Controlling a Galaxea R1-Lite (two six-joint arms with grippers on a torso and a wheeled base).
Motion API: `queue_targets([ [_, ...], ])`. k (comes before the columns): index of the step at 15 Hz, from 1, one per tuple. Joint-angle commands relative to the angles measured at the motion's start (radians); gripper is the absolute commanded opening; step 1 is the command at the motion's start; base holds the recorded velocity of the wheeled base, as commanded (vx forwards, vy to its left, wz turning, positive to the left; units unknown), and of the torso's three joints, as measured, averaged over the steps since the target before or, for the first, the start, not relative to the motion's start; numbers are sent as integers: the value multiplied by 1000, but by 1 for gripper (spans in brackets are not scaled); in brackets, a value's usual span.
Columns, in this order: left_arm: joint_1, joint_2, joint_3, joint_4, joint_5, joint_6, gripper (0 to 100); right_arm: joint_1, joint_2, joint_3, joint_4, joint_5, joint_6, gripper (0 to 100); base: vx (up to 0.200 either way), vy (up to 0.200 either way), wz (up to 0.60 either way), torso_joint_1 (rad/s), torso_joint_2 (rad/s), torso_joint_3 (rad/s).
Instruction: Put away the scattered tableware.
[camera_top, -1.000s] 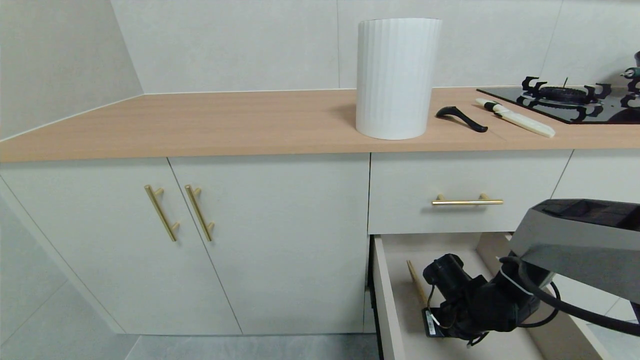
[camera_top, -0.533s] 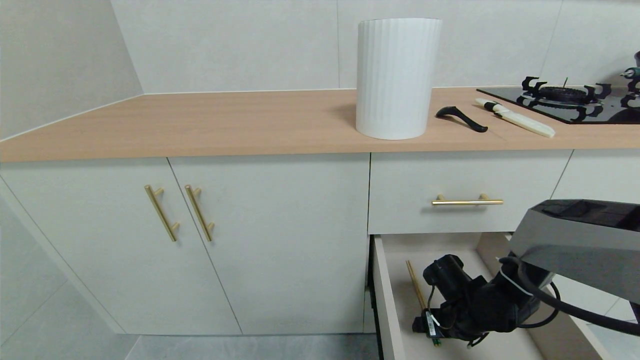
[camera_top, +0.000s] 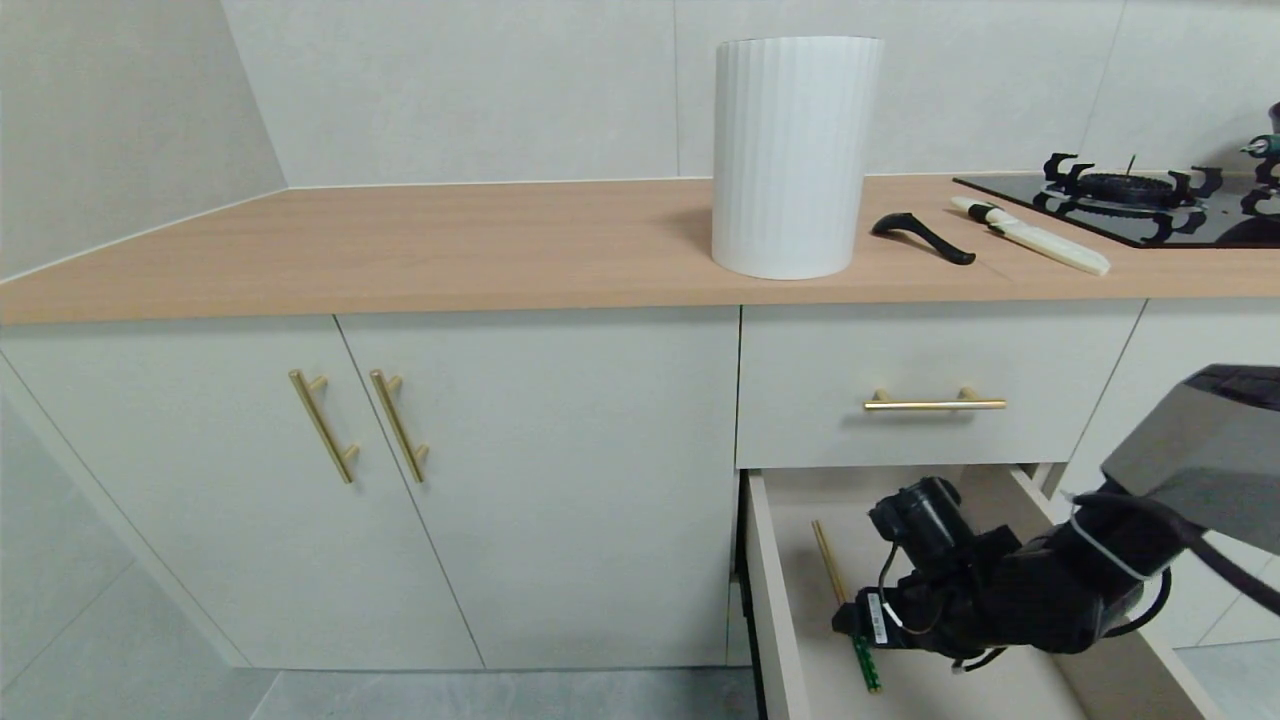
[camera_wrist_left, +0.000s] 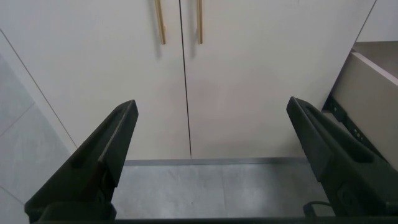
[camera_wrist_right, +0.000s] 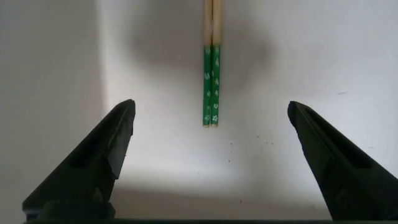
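Pale floor of the open drawer (camera_top: 775, 600) lies beneath the right gripper (camera_wrist_right: 210, 109), its jaws spread wide and empty just above the chopsticks (camera_wrist_right: 211, 74), which rest along that drawer's left wall. Withdrawing carelessly, I judge, the gripper could drag them askew or strike the closed drawer (camera_top: 935, 385) overhead.

Head view: chopsticks (camera_top: 828, 562) lie with their middle stretch hidden behind the right arm (camera_top: 1040, 600) | drawer (camera_top: 775, 600) front cut off by the bottom edge | hob (camera_top: 1130, 200) on the counter (camera_top: 450, 250) cropped at the right edge | Right wrist view: the chopsticks' bare wooden ends run off the frame.
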Motion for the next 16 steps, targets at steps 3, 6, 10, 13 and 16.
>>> queue_targets([
  [3,0,0,0,0,0,0,100,-15,-352,-13,212,43,-5,100,0,0,0,0,0,0],
  [6,0,0,0,0,0,0,100,-29,-481,-16,261,63,-20,100,0,0,0,0,0,0],
  [10,0,0,0,0,0,0,100,-54,-596,-19,281,62,-52,100,0,0,0,0,0,0],
  [13,0,0,2,0,0,0,100,-100,-633,-21,275,62,-94,100,0,0,0,0,0,0],
  [16,0,2,0,0,0,0,100,-136,-673,-19,276,60,-140,100,0,0,0,0,0,0],
])
